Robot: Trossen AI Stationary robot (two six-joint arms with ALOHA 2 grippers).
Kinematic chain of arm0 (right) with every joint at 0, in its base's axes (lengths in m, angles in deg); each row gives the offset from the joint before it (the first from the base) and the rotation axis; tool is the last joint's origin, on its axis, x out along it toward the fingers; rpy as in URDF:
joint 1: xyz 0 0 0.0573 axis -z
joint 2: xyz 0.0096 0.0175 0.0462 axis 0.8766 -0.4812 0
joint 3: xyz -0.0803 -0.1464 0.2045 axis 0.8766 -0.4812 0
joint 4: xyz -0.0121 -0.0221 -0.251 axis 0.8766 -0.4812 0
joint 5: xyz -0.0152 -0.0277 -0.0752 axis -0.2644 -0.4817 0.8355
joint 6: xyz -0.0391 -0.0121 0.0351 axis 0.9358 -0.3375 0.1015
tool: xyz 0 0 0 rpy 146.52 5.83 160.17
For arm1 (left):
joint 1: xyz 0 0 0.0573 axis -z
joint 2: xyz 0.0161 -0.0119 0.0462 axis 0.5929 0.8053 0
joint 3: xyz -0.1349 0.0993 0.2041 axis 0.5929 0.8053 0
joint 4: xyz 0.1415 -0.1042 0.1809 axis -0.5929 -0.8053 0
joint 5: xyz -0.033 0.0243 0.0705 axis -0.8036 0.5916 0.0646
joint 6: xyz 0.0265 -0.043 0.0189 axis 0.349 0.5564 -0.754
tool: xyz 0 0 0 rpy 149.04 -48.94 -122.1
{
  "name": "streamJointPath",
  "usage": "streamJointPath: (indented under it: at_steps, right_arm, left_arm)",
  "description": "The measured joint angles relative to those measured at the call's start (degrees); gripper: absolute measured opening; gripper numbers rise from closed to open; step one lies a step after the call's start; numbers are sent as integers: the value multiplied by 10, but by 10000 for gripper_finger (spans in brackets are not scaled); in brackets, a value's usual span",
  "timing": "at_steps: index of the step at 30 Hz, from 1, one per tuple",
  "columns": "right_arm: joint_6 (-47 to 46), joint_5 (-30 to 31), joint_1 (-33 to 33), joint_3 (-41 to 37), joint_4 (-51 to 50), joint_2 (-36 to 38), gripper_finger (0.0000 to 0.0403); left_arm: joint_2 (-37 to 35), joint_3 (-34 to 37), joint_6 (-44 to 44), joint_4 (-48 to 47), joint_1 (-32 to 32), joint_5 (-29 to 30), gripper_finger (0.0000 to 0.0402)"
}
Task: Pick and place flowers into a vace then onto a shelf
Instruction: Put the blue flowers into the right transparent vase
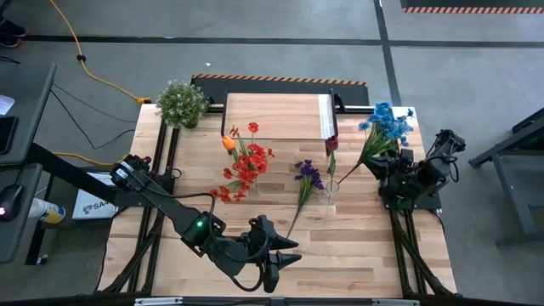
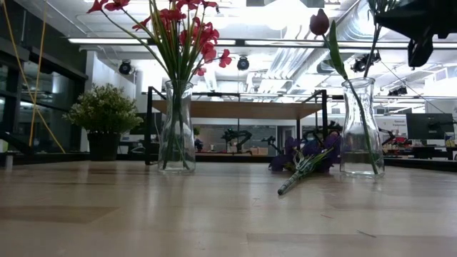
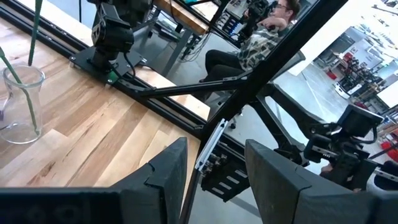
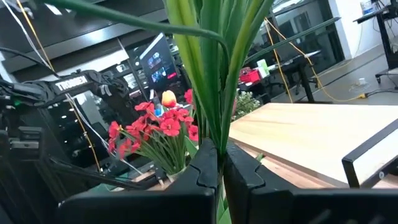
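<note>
Potted plant (image 1: 180, 103) stands at the worktop's (image 1: 357, 246) far left corner. Left pincer (image 1: 278, 255) hovers high near the front edge, jaws part open and empty, pointing off to the right. First vase (image 1: 240, 189) carries the red flowers (image 1: 246, 163) and the orange tulip (image 1: 229, 144). Purple flowers (image 1: 308, 174) lie loose on the worktop between the two vases, stem (image 1: 297, 208) running back toward the left pincer, which is the nearer arm. Second vase (image 1: 330, 186) holds the dark tulip (image 1: 331, 143). Shelf (image 1: 276, 115) sits behind, along the far edge. Right pincer (image 1: 393, 163), clamped on the blue flowers' (image 1: 387, 123) stems, is just right of the second vase, blooms pointing away from it; likely that bunch goes into this vase next.
</note>
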Motion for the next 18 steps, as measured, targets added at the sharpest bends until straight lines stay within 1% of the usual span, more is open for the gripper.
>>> streamJointPath:
  at_steps: [3, 8, 14, 18]
  right_arm:
    - [3, -1, 0, 0, 2, 0, 0]
    - [3, -23, 0, 0, 7, -11, 0]
    - [21, -22, 0, 0, 44, -65, 0]
    - [47, 3, 0, 1, 72, -114, 0]
  left_arm:
    - [0, 0, 0, 0, 0, 10, 195]
    - [0, 0, 0, 0, 0, 23, 195]
    - [0, 0, 0, 0, 0, 29, 195]
    - [0, 0, 0, 0, 0, 30, 195]
